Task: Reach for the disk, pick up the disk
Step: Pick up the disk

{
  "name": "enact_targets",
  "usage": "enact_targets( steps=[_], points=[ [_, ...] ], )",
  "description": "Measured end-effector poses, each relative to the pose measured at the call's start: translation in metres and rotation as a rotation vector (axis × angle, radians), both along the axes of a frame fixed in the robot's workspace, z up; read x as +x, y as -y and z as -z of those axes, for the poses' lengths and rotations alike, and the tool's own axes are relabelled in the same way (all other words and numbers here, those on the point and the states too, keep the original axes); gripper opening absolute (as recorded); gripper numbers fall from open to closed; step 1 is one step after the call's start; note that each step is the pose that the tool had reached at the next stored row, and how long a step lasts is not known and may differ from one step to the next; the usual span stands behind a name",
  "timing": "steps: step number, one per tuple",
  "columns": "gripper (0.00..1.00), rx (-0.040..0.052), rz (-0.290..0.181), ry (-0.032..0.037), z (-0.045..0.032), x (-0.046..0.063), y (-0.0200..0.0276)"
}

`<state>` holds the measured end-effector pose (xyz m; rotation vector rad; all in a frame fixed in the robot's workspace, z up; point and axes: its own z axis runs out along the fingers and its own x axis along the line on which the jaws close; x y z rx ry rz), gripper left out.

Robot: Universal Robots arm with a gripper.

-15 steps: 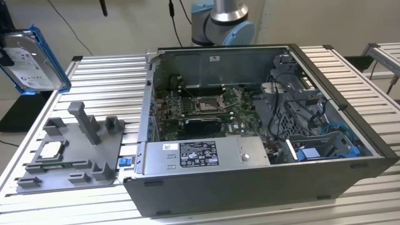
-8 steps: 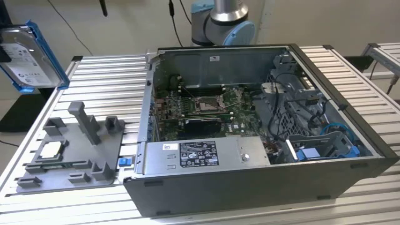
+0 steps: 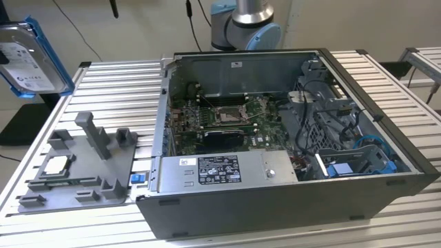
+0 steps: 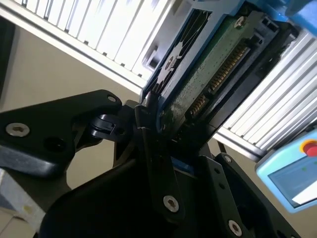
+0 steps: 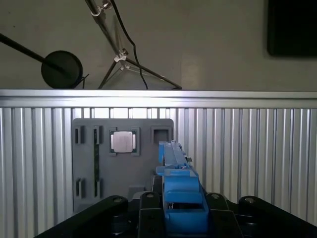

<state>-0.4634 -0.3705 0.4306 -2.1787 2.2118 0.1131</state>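
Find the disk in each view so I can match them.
Exterior view: the disk at the exterior view's upper left, label showing.
Second wrist view: the disk close up, green circuit board showing.
First wrist view: the disk edge-on, blue bracket showing.
Shared landmark: the slatted table.

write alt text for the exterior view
The disk, a silver drive in a blue bracket, is in the air at the exterior view's left edge; the slatted table holds an open computer case and a grey fixture tray.
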Motion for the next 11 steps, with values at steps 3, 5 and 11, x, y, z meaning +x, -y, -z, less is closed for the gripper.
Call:
enact_targets(
  steps=[3, 5, 11],
  points=[
    [0.0, 0.0001, 0.0, 0.0001, -0.0038, 0.0, 0.0],
    [0.0, 0.0, 0.0, 0.0, -0.0066, 0.0, 0.0],
    [0.0, 0.0, 0.0, 0.0, -0.0172, 0.0, 0.0]
  ],
)
